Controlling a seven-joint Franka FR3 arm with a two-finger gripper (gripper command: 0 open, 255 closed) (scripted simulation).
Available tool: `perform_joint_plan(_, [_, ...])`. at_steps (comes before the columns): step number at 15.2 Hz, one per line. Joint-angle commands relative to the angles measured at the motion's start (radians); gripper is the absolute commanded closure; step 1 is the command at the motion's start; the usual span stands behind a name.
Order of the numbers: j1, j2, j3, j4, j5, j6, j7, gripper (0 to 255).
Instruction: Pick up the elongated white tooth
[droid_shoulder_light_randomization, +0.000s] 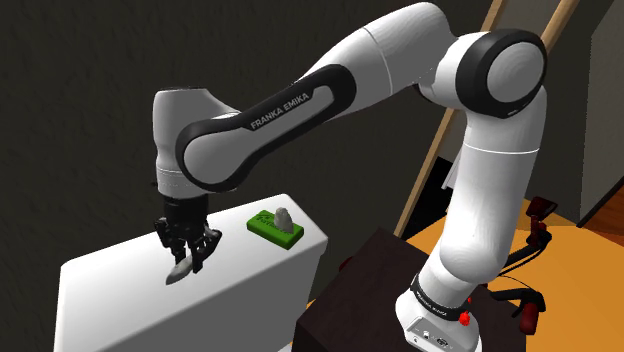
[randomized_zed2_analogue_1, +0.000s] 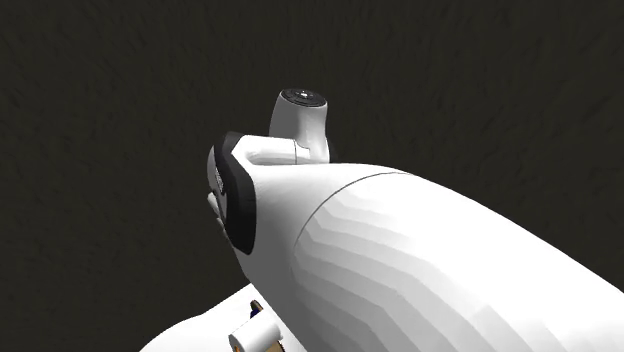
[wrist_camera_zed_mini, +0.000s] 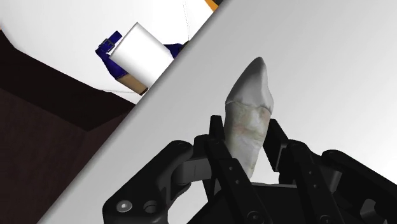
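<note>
I saw the gripper (wrist_camera_zed_mini: 247, 132) pinching the tooth (wrist_camera_zed_mini: 252, 95) near its base. Its long axis slanted off to one side of the fingers' direction, with the tip beyond them toward the table (droid_shoulder_light_randomization: 110, 300).

The arm (droid_shoulder_light_randomization: 400, 60) is built from smooth, rounded white shells, broken by dark grey bands and caps at the joints (droid_shoulder_light_randomization: 497, 75). "FRANKA EMIKA" lettering (droid_shoulder_light_randomization: 283, 110) is printed in white along a dark band. A black ring (droid_shoulder_light_randomization: 430, 297) with a small red mark is wrapped around the white base. The gripper (droid_shoulder_light_randomization: 190, 258) is finished entirely in black, with angular linked fingers (wrist_camera_zed_mini: 215, 137), and a round screw head (wrist_camera_zed_mini: 124, 205) is set in its body.
</note>
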Motion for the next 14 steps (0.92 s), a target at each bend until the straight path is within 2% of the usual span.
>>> perform_joint_plan(1, [-0.004, -0.014, 0.004, 0.011, 0.01, -0.024, -0.003, 255])
perform_joint_plan(12, [-0.024, -0.084, 0.018, 0.093, 0.053, -0.161, -0.011, 255])
perform_joint_plan(14, [-0.024, -0.085, 0.018, 0.094, 0.054, -0.162, -0.011, 255])
